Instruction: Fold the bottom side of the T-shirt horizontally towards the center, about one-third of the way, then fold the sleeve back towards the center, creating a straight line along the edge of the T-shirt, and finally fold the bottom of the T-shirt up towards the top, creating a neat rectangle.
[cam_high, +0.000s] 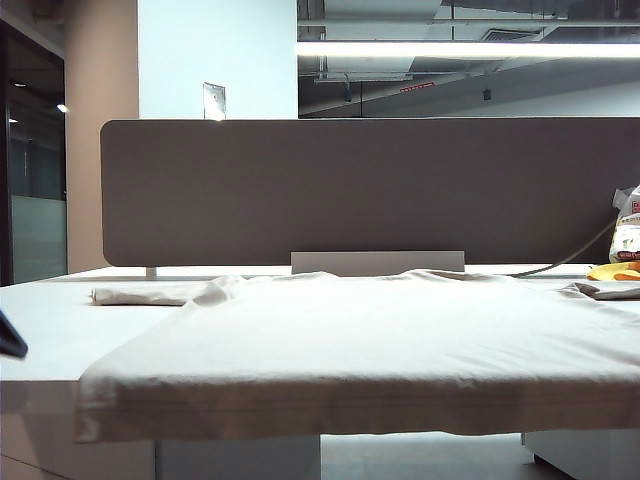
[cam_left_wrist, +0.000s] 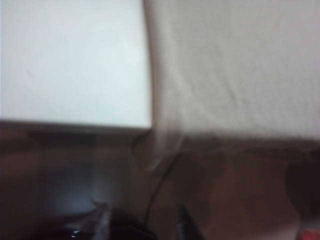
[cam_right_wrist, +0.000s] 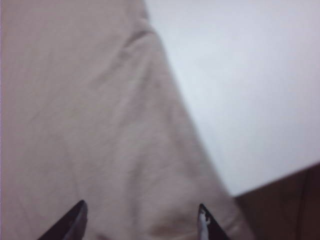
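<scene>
Both grippers hanging parted, empty: left gripper (cam_left_wrist: 142, 222) off table (cam_left_wrist: 75, 65) corner, right gripper (cam_right_wrist: 140, 220) over T-shirt (cam_high: 370, 330) lying flat. Advice: pinching hem (cam_high: 300, 410) corners evenly.

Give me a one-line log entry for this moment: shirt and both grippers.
T-shirt: flat, unfolded, hem over table front edge | left gripper: jaws apart, empty, off table's corner | right gripper: jaws apart, empty, over shirt
</scene>
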